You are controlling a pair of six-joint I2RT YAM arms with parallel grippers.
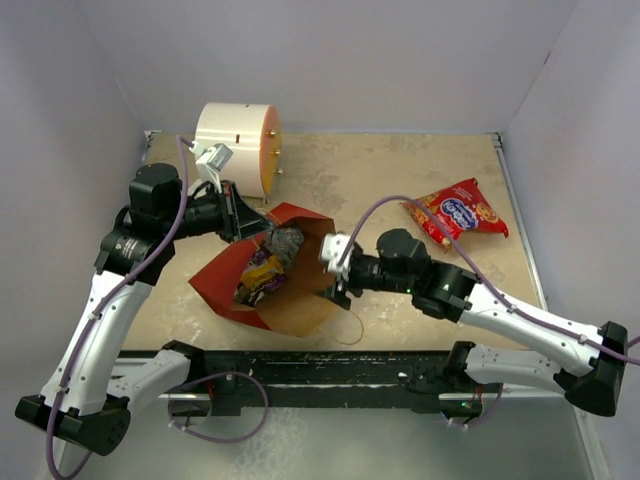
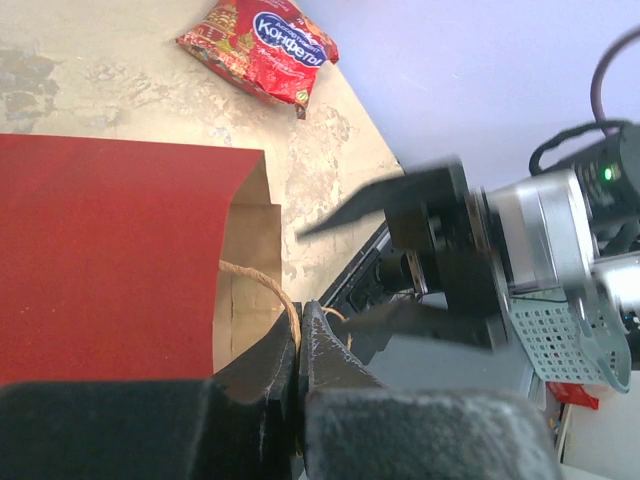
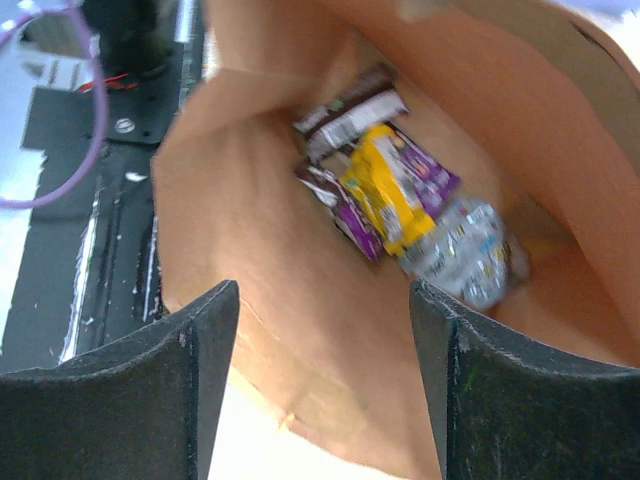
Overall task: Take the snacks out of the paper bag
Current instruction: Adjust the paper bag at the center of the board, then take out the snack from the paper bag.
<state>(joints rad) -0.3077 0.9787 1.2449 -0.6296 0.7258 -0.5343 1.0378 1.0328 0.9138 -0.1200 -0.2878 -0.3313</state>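
**Paper bag (image 1: 225, 285) clamped open, one snack outside**

By near edge of table (image 1: 400, 170), left of centre: paper bag on its side, mouth open. At the mouth: right gripper (image 3: 325, 330), fingers spread wide, gripping nothing. Inside: yellow-purple packet (image 3: 400, 185) touching silver-grey packet (image 3: 465, 250), plus dark packet (image 3: 350, 110), blurred. At far rim: left gripper (image 2: 303, 320) pinched tight on bag's cord handle (image 2: 265, 285). Toward far right corner, well apart: red snack bag (image 1: 460, 212), flat. Far left corner: white-and-orange cylinder (image 1: 240, 145).

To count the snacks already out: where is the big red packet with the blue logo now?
In the top view the red packet lies on the right side of the table, outside the paper bag and to its right.
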